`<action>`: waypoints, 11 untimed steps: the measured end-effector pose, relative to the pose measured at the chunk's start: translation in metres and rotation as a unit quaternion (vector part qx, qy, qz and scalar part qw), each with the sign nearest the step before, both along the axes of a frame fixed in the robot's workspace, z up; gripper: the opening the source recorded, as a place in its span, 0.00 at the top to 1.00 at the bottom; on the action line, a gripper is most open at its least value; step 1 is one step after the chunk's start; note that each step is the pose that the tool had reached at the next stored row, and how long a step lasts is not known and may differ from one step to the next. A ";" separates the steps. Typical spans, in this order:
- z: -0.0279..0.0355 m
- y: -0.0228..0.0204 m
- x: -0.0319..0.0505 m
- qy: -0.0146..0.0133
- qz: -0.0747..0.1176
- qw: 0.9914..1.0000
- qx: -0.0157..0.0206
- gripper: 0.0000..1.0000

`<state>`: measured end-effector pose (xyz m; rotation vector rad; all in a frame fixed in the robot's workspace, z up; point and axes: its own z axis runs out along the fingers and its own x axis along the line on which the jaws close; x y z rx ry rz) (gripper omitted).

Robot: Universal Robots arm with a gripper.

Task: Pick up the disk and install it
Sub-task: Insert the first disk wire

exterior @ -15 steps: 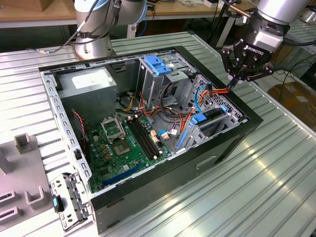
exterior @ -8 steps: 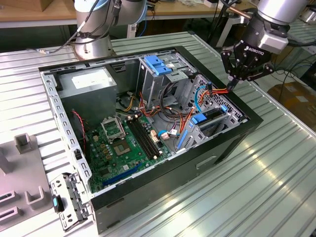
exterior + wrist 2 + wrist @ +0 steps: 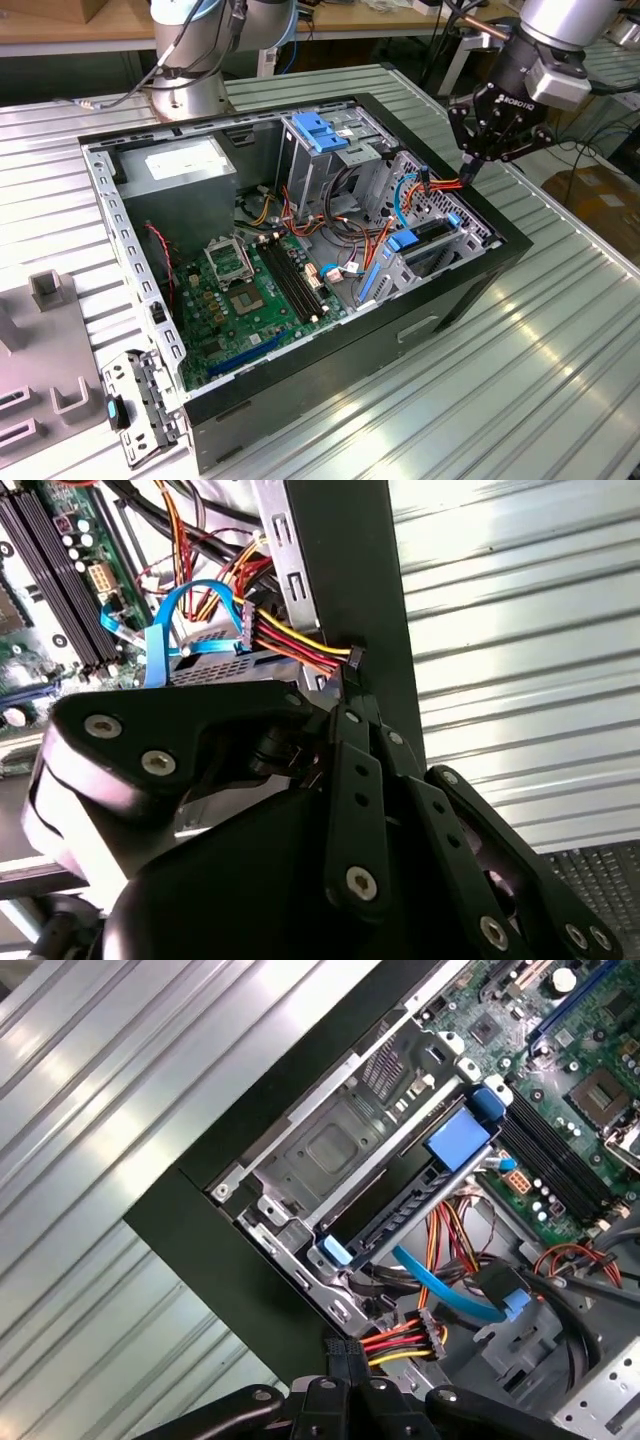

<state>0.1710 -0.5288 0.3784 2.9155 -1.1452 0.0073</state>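
Black and folded to a point, the gripper (image 3: pixel 469 172) has its fingers together, with no gap between them in the exterior view. It hangs over the wall of the open computer case (image 3: pixel 505 232) on the exterior view's right. In both wrist views the tips sit right at the black plug (image 3: pixel 355 658) that ends a red, yellow and black power lead (image 3: pixel 395 1338). Whether they pinch the plug or only touch it, I cannot tell.

Just beyond that plug stands the metal drive cage (image 3: pixel 330 1150), tucked into the near right corner of the case. The disk (image 3: pixel 400 1205) stands on edge inside it in an open-topped slot, a dark slab edged by its blue rail frame, with a blue tab at each end. The gripper holds none of it.

The disk sits below the fingertips and on their near side, close but not touching. Its long blue-railed edge runs parallel to the case's near wall — crosswise to the wall the gripper hangs over. A short end faces inward toward the motherboard (image 3: pixel 250 290), and a blue data cable (image 3: pixel 440 1280) loops on the disk's far side.
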 end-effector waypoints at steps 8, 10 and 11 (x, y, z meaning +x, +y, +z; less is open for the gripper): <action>-0.0012 0.0017 0.0013 0.000 0.046 0.999 0.000 0.76; -0.0023 0.0018 0.0014 -0.002 0.067 0.998 -0.001 0.76; -0.0030 0.0018 0.0013 -0.002 0.084 0.996 -0.001 0.76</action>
